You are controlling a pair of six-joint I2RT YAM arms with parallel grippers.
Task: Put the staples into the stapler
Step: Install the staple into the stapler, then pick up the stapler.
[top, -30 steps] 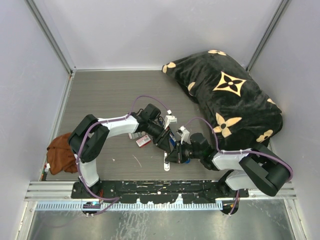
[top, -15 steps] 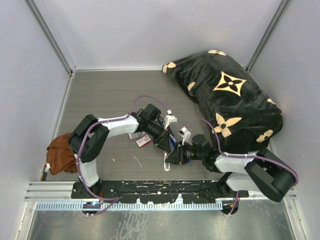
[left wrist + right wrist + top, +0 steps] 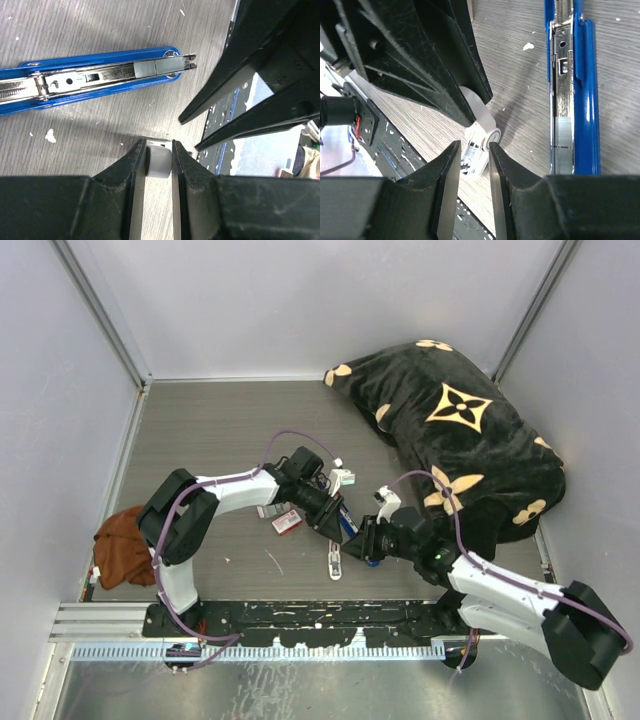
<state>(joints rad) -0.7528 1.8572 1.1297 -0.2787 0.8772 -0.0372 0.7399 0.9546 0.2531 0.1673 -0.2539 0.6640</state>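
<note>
The blue stapler (image 3: 100, 90) lies open on the grey table, its silver channel facing up. A grey block of staples (image 3: 160, 66) sits in the channel near its tip; it also shows in the right wrist view (image 3: 563, 132). My left gripper (image 3: 159, 142) is shut on a small white oblong piece (image 3: 160, 161) just beside the stapler. My right gripper (image 3: 474, 145) is open and empty, hovering over the free end of the white piece (image 3: 481, 145), with the stapler (image 3: 582, 100) to its right. In the top view both grippers (image 3: 333, 523) (image 3: 360, 545) meet at the stapler (image 3: 346, 525).
A black patterned cushion (image 3: 460, 440) fills the back right. A brown cloth (image 3: 122, 545) lies at the left wall. A red-and-white box (image 3: 287, 523) sits left of the left gripper. The black base rail (image 3: 300, 618) runs along the near edge.
My right arm has swung its forearm out to the right and the gripper has backed slightly right, away from the white piece. The left arm has stayed put, still holding the white piece.
</note>
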